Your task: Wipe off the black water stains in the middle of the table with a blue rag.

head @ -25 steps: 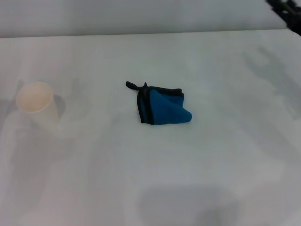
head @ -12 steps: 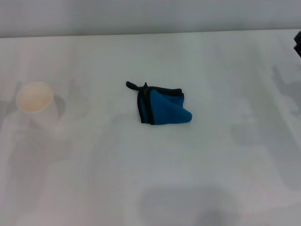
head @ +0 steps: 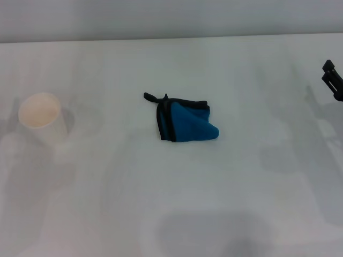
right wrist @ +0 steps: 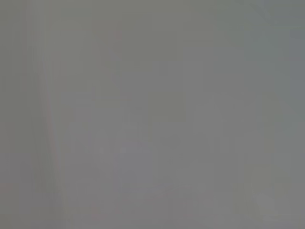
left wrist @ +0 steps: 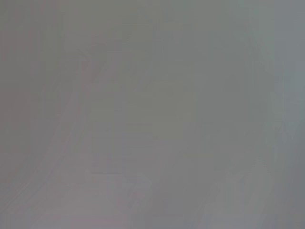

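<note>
Presently the blue rag [head: 185, 121] lies bunched mid-counter [head: 161, 203], its long axis running side to side, well to the left of the right gripper [head: 333, 80] at the counter's right edge, whose grip state cannot be told, no stain visible

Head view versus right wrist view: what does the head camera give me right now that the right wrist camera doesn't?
Only the head view: the blue rag lying bunched mid-table, untouched; a white paper cup standing at the left; the right gripper at the far right edge, well apart from the rag. No black stain is visible anywhere on the table.

Only the right wrist view: nothing distinct, just a flat grey field.

Shared: neither shows the left gripper or a stain.
</note>
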Available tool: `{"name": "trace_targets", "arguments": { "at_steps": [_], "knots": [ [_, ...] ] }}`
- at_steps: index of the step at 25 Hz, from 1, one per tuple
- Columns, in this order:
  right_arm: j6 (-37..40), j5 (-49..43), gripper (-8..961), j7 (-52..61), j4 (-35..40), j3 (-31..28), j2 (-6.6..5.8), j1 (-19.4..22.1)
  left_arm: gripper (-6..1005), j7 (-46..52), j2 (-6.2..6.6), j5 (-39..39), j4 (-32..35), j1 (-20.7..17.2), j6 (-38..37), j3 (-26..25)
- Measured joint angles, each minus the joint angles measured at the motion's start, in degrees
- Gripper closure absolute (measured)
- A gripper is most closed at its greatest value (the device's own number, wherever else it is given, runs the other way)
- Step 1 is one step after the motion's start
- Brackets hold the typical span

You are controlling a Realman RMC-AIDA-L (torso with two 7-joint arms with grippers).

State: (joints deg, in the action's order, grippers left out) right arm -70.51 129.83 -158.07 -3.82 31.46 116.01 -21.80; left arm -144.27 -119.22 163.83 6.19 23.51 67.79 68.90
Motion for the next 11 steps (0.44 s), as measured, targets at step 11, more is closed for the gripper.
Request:
{"name": "trace_targets", "arguments": {
  "at_steps": [11],
  "knots": [
    [-0.3, 0.3, 109, 0.3, -1.7, -0.2, 0.01, 0.0, 123, 0.0, 0.03, 0.0, -0.3, -1.1, -0.1, 0.0]
  ]
}}
